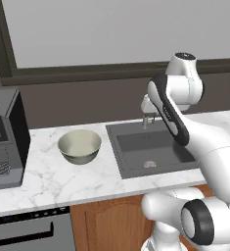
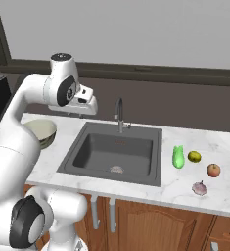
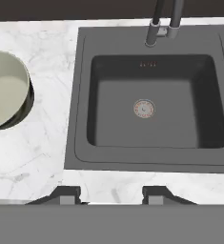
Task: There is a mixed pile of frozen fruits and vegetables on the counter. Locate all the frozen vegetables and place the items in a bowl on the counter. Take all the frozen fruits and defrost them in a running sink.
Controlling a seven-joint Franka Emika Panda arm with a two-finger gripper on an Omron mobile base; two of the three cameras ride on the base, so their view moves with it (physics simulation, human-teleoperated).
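The tool (image 3: 111,193) hangs above the front edge of the sink (image 3: 151,114), its two dark fingertips (image 3: 66,194) standing apart with nothing between them; only marble shows in the gap. From the hand view it looks straight down onto the dark grey basin, with the round drain (image 3: 144,108) just beyond the tips and the faucet (image 3: 163,24) at the far rim.

The bowl (image 1: 80,146) sits upright on the surface (image 1: 48,181) to the left of the sink, close beside it but not touching, and off to the tool's left. It looks bare inside.

The pile lies on the surface to the right of the sink, well apart from the tool. In the right base view the bright green lumpy vegetable (image 2: 178,157) is nearest the basin's right rim, with the yellow-green fruit (image 2: 194,157) just beside it. The red fruit (image 2: 214,170) is further right, and the pale pinkish vegetable (image 2: 199,188) lies nearer the front edge. None of them touch one another. The right part of the basin lies between the tool and these four items.

A black appliance (image 1: 4,142) stands at the far left of the surface, beyond the bowl.
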